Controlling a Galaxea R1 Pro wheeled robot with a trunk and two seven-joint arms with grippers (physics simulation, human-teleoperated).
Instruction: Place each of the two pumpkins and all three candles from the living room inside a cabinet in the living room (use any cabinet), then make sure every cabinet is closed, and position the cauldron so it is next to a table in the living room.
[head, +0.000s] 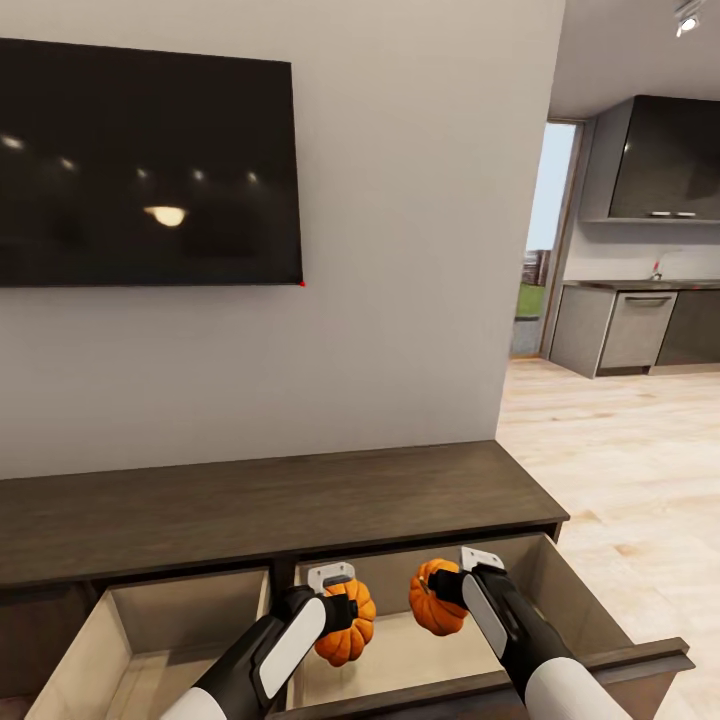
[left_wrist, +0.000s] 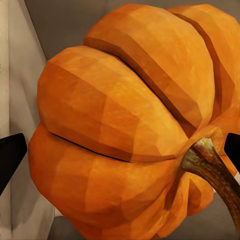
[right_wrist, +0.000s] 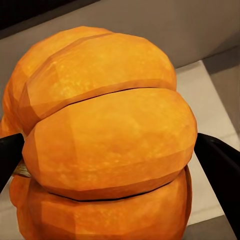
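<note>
The left gripper (head: 345, 612) is clamped on one pumpkin (head: 347, 628) and the right gripper (head: 452, 588) on the other pumpkin (head: 436, 598), both held above the cabinet's (head: 280, 500) open right drawer (head: 560, 590)

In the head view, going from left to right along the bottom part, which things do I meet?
Open left drawer → left gripper → its pumpkin → second pumpkin → right gripper → right drawer's side wall → wooden floor.
</note>
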